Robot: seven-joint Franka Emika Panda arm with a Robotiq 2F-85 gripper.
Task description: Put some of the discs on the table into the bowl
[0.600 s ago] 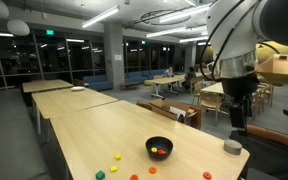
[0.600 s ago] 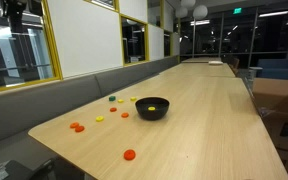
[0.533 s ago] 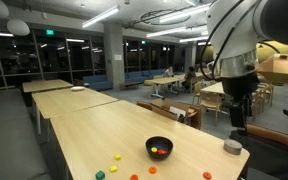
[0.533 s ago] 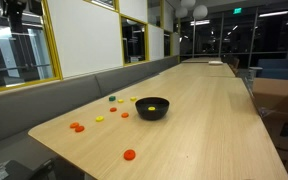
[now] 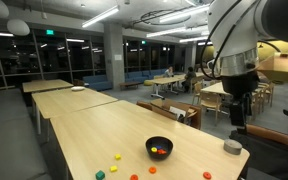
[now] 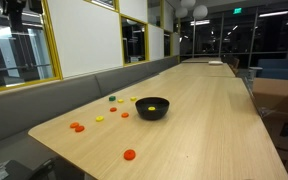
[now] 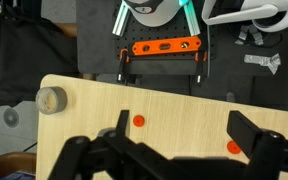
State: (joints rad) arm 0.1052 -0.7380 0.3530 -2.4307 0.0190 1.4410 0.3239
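We are holding the end effector spread wide, empty; discs are lying near the bowl, some seemingly inside.

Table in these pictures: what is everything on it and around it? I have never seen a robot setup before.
table: one, pale wood, long, in the foreground; similar tables stand behind it.
bowl: one, black, on the table near its end.
discs: at least seven, in orange, red, yellow and green, loose on the table around the bowl; some more lie inside it.
grey round object: one, grey, near a table corner.
robot arm: one, white and black, above the table's end.
gripper: one, black, open, above the table, holding nothing.
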